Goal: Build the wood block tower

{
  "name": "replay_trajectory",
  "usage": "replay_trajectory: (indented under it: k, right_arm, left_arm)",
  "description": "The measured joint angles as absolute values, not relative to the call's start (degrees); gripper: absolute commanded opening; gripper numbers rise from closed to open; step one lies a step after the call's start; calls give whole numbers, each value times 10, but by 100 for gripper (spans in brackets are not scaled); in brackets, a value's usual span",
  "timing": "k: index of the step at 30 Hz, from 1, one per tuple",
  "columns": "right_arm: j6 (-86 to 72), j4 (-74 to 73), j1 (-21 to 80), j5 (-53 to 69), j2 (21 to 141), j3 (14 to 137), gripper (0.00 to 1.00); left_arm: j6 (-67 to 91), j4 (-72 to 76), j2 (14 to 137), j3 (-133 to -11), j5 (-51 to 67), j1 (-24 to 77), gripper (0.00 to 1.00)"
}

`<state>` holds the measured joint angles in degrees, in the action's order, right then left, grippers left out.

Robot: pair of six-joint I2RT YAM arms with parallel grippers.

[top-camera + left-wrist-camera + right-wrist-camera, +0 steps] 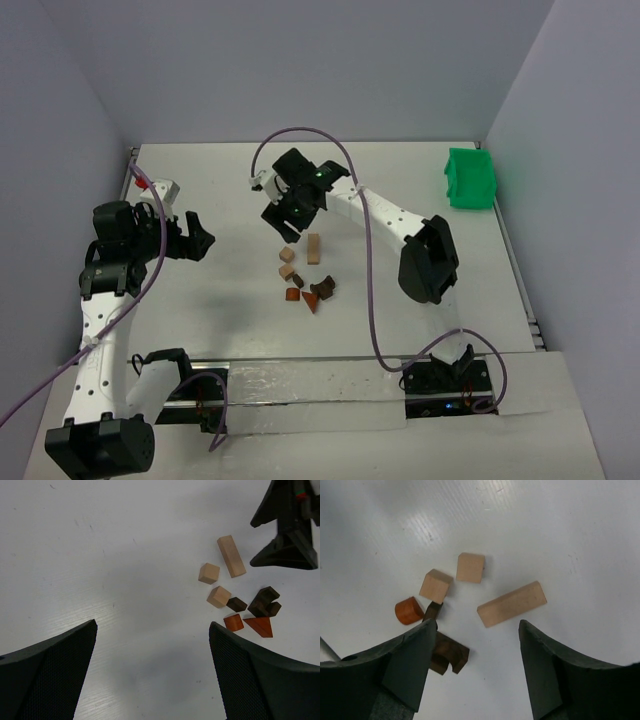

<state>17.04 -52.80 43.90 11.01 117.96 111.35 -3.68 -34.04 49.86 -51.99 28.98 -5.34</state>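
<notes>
The right claw point(477, 640) hangs with its jaws apart and nothing between them, just beyond and to the left of the long tan bar point(511, 603). The left claw point(152, 630) is spread wide and empty, well off to the left of that bar.

No tower stands yet. The wood blocks point(305, 275) lie loose in a single layer, and the bar lies flat on a long face. Near the bar's left side sit two tan cubes point(470, 567) point(436, 585), close together and clear of the bar. On the bar's near side, toward the arm bases, are a reddish rounded piece point(409, 610), a dark notched piece point(451, 655) and an orange wedge point(260, 626) just beside it. A small dark block is partly hidden by a finger.

These look like light, stiff, smooth pieces, not fragile but easy to skid or spin if one finger touches first. The bar is probably best taken at mid-length across its narrow width, jaws square to the long sides. The cubes offer any two opposite flat faces. The wedge should be pinched on its flat triangular faces, never the slope.

A green bin point(470, 178) sits well beyond the bar, to its right, on the white table point(200, 300).
</notes>
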Motion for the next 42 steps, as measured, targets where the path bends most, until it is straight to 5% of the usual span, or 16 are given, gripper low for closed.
replay_trajectory:
  k: [6, 32, 42]
  right_arm:
    - [135, -553, 440, 105, 1241, 1150, 53]
    - [31, -586, 465, 68, 1365, 1233, 62]
    - [23, -590, 467, 64, 1382, 1239, 45]
  left_arm:
    - [-36, -341, 490, -520, 289, -53, 99]
    - [-32, -340, 483, -520, 276, -53, 99]
    - [-32, -340, 482, -520, 274, -53, 99]
